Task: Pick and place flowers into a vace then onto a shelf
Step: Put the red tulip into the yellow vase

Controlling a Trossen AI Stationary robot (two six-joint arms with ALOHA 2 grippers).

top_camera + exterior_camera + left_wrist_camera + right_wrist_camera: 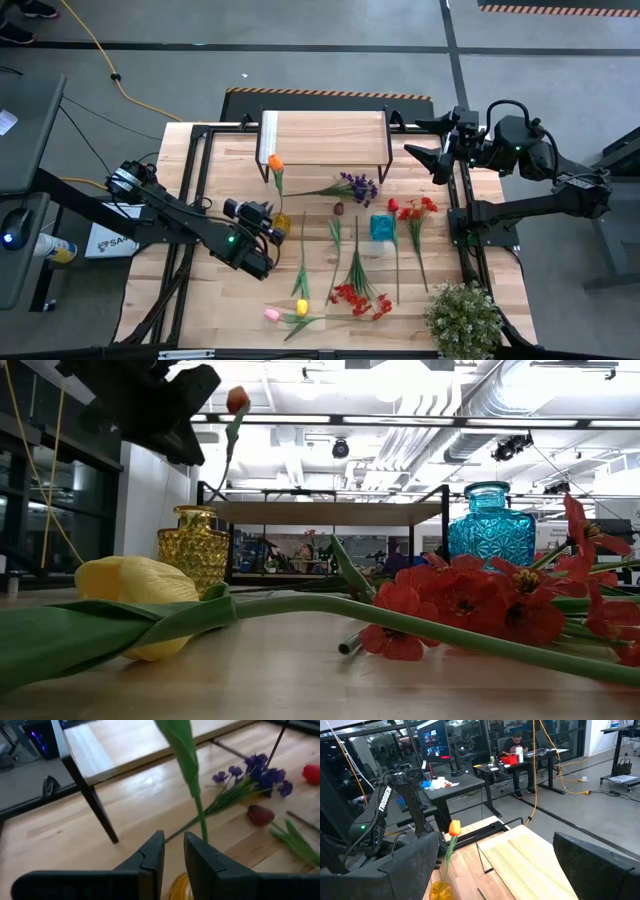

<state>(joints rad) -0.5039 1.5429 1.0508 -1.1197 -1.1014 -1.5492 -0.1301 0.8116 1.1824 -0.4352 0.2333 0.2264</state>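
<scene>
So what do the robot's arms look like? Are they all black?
Mostly. Both arms are dark, chunky and jointed, with black cables looping along them and tiny green lights. The left gripper has two flat, wedge-shaped black fingers. The right gripper ends in pointed black fingers. White letters, TROSSEN, run down one arm.

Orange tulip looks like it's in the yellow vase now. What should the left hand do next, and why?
Probably lift the left hand straight up and clear of the yellow vase. The orange tulip stands with its stem running down into the vase, and the fingers appear parted, gripping nothing. Many flowers lie loose on the table, so it might then go for another.
</scene>
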